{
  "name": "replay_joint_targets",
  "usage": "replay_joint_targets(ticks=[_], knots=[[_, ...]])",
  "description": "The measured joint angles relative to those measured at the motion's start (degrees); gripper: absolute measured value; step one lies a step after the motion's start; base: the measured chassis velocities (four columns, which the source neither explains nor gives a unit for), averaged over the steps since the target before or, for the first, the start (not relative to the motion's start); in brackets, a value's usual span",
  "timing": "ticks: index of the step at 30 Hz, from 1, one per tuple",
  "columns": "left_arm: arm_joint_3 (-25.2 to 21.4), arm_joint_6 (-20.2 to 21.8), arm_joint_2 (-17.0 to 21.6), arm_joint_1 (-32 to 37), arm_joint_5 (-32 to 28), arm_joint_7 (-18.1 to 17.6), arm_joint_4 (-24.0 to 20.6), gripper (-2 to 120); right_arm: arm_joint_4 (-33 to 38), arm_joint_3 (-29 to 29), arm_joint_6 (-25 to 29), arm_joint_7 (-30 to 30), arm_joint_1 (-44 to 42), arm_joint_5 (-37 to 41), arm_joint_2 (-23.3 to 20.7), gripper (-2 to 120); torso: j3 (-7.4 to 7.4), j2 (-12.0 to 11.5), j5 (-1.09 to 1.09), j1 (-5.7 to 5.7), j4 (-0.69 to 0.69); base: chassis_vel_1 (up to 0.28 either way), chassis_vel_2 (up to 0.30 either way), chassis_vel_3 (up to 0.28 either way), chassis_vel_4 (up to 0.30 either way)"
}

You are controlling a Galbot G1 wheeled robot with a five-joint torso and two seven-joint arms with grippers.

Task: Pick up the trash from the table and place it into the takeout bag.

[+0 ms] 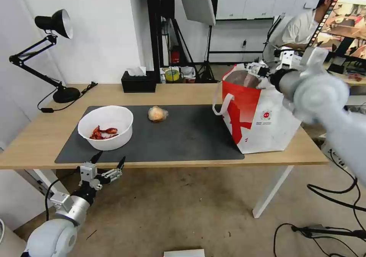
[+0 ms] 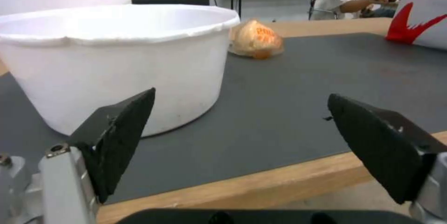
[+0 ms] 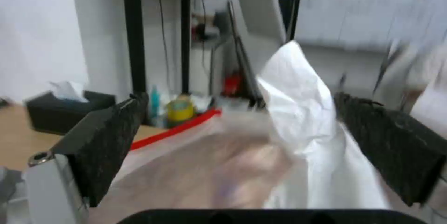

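On the table [image 1: 36, 137], a white bowl [image 1: 106, 126] of red shells sits at the left of the dark mat [image 1: 183, 135]. A small wrapped orange lump [image 1: 157, 113] lies just behind and to the right of it. My left gripper [image 1: 108, 161] is open just above table height at the table's front edge, facing the bowl [image 2: 111, 60]; nothing is between its fingers. The takeout bag [image 1: 263, 123] stands at the mat's right end. My right gripper [image 1: 256, 71] is open over its mouth, with a crumpled white tissue [image 3: 298, 112] loose between the fingers, above the bag's lining [image 3: 200, 171].
A black desk lamp [image 1: 53, 24] stands at the table's far left corner, and a black tissue box [image 1: 139, 82] sits at the back edge. Stands and a light panel rise behind the table. Cables [image 1: 331, 196] trail over the floor at the right.
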Motion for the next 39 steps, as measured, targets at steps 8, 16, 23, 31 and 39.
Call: replay_joint_targets(ticks=[8, 16, 23, 31, 39], knots=[[-0.06, -0.05, -0.04, 0.16, 0.06, 0.02, 0.18, 100, 6.35, 2.51, -9.03, 23.28, 4.68, 25.90, 3.11, 100, 0.00, 0.00, -0.04, -0.01, 0.02, 0.000, 0.000, 0.000, 0.000], [-0.01, -0.06, -0.15, 0.17, 0.08, -0.01, 0.04, 100, 5.88, 1.09, -10.06, 27.83, 6.61, 26.16, 3.18, 100, 0.00, 0.01, -0.05, -0.01, -0.01, 0.000, 0.000, 0.000, 0.000], [-0.44, -0.13, -0.11, 0.36, 0.04, -0.02, 0.03, 100, 6.73, 1.55, -9.84, 26.84, 3.70, 25.89, 3.07, 100, 0.00, 0.00, -0.02, -0.01, 0.02, 0.000, 0.000, 0.000, 0.000], [-0.49, -0.25, -0.24, 0.26, 0.02, -0.02, 0.00, 100, 7.00, 1.74, -1.25, 14.05, -0.95, 12.98, 2.08, 100, 0.00, 0.00, -0.04, -0.01, 0.03, 0.000, 0.000, 0.000, 0.000], [-0.39, -0.36, -0.35, 0.05, -0.03, -0.03, 0.03, 100, 8.13, 4.76, 10.97, -2.26, -9.03, 2.72, 0.50, 100, 0.00, 0.00, -0.03, -0.01, 0.01, 0.000, 0.000, 0.000, 0.000]])
